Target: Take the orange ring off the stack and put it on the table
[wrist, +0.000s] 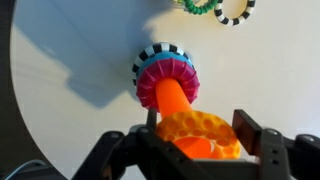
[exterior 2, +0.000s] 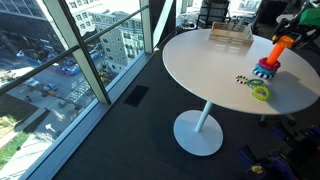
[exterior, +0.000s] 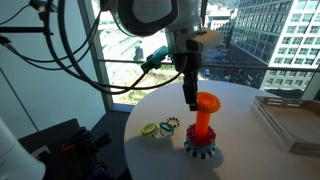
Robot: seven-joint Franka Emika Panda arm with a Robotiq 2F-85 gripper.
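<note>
The orange ring [wrist: 200,132] sits high on the stack [exterior: 201,140], around the top end of the upright orange post [wrist: 172,98] and well above the toothed base [wrist: 165,72]. It is not on the worktop [exterior: 245,150]. In the wrist view the ring fills the gap between the two dark fingers [wrist: 247,130], and the jaws are drawn in narrow against its sides, gripping it. In an exterior view the ring [exterior: 207,101] shows as a wider orange knob at the head of the post, with one dark finger hanging straight down just beside it on the window side. Below the ring, the wrist view shows a pink ridged band and a black-and-white checked edge where the post meets the base. The stack stands upright on the white worktop [exterior 2: 205,65], near the rim, and in both exterior views it is small against the round top. Three loose rings lie flat on the worktop close to the stack but apart from it: a yellow-green ring, a green ring [exterior: 150,129] and, touching or nearly touching it, a black-and-white ring [exterior: 170,125]. A shallow tray [exterior: 290,120] rests further across the worktop, well apart from the stack. Tall window glass [exterior 2: 70,70] runs beside the worktop.
</note>
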